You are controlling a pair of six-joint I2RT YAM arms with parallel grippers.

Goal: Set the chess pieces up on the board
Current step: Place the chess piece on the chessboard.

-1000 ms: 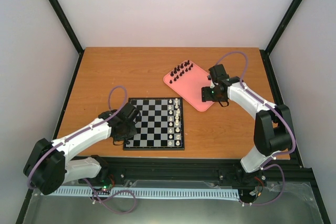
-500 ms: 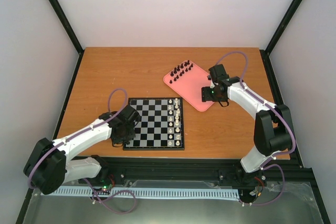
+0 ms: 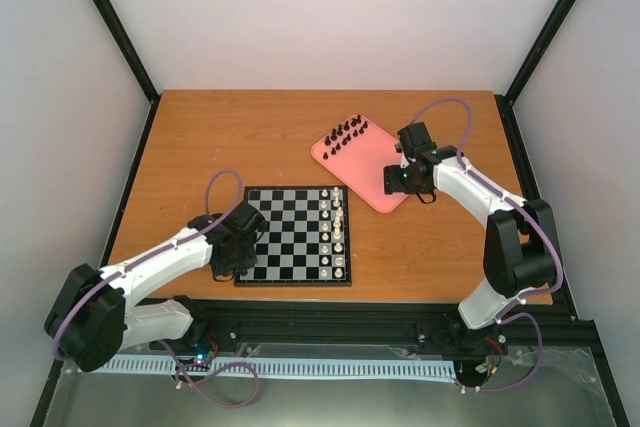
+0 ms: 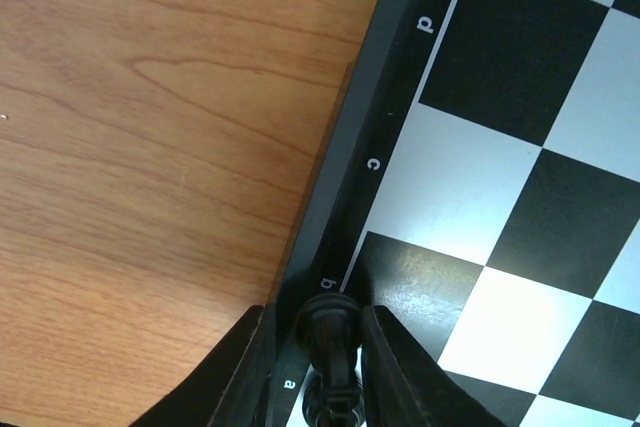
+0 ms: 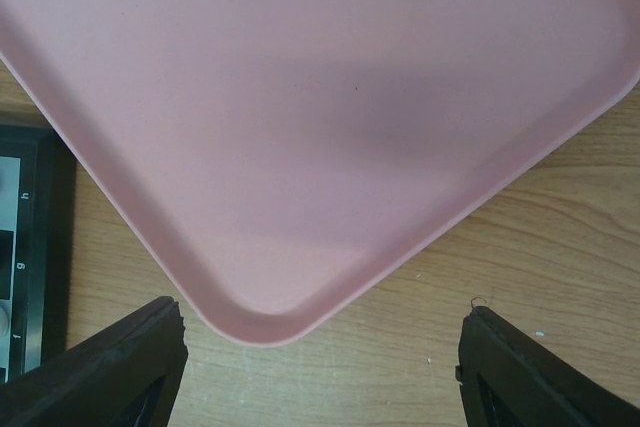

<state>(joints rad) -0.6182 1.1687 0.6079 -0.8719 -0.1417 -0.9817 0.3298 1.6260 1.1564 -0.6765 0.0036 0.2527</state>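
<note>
The board [image 3: 290,234] lies at the table's front centre, and its lettered dark border [image 4: 375,162] shows in the left wrist view. My left gripper [image 3: 234,256] is at the board's near-left corner. One black chess piece [image 4: 330,329] stands upright between its fingers [image 4: 238,372] at the border by letters a and b. The jaws are slightly parted, with a thin gap beside the piece. The other black chess pieces [image 3: 346,134] stand on the pink tray [image 3: 372,169]. My right gripper [image 3: 402,179] hovers open over the tray's near corner [image 5: 260,317], nothing between its fingertips [image 5: 130,367].
A row of white pieces [image 3: 338,232] fills the board's right-hand side. The pink tray [image 5: 320,97] lies tilted at the back right. The board's right border [image 5: 35,247] shows at the left of the right wrist view. Black frame rails run along the table's sides.
My left gripper's jaws have parted a little around the black piece at the board's near-left corner. The right arm has not moved.
</note>
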